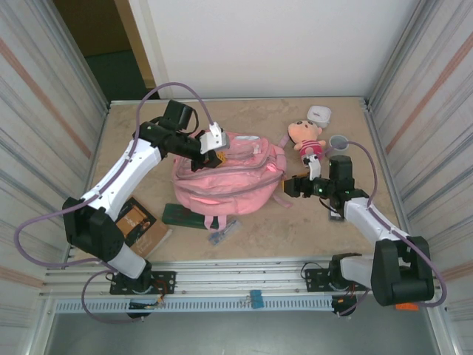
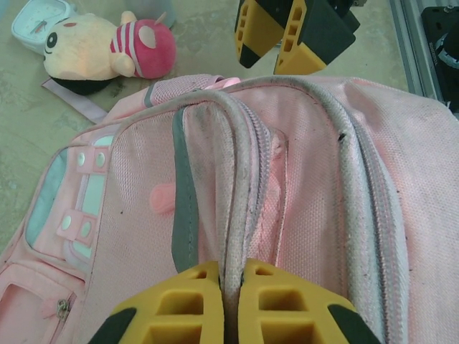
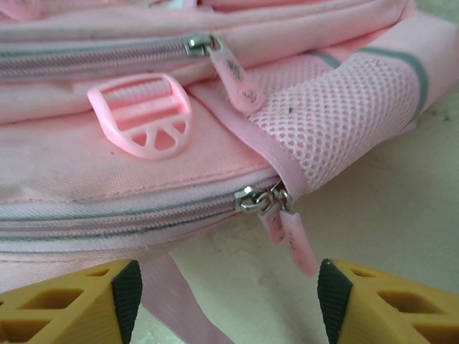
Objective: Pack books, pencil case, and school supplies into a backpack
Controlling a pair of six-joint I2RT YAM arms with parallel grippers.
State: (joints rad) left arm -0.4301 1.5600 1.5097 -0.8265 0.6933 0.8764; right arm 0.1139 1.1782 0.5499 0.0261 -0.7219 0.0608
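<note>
right fingers [image 3: 387,304] apart at backpack [image 3: 344,107] edge

Backpack [image 1: 225,181] is lying front side up mid-table [image 1: 332,240]: pink fabric, pale pockets, a strap trailing toward the near edge. Its two side zippers [image 3: 107,57] are sitting closed. Pencil case [image 1: 183,217], dark green and long, is lying flat against the backpack's near-left edge. Book [image 1: 140,224], brown-tan, is lying flat just left of the case. Pen-like school supply [image 1: 222,235], clear-silver, is lying by the trailing strap, right of the case.
</note>
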